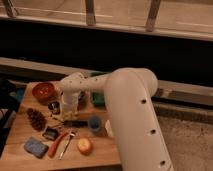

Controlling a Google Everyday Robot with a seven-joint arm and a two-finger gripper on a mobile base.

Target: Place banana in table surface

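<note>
The gripper (69,111) is down low over the table surface (20,129), hanging off the end of the big white arm that fills the right side of the view. The banana (63,117) is right at its tip, a small pale yellow thing lying on the wood just below and slightly left of the gripper as the camera sees it. I honestly can't tell if the gripper is clamped on it or has let go, the two blur together there.

Everything else, going out from the gripper:

- Just left of it is a small dark can (54,106), and further up-left is the red bowl (44,92).
- Further left at about the same height is a pine cone (36,119).
- Just below-right of it is a dark elongated object (76,123) lying flat - no idea what it is.
- Right of that is a blue cup (95,123), close to the arm.
- Up and to the right sits the green tray (98,98), partly hidden behind the arm.
- Below and a bit left is a small dark block (50,133).
- Further down are the red-handled tool (56,145) and a round orange fruit (84,145), the fruit off to the right of the tool.
- Far down-left, near the table edge, is a blue sponge (35,148).

The banana sits well apart from the orange fruit and outside the tray - it's over bare wood.
</note>
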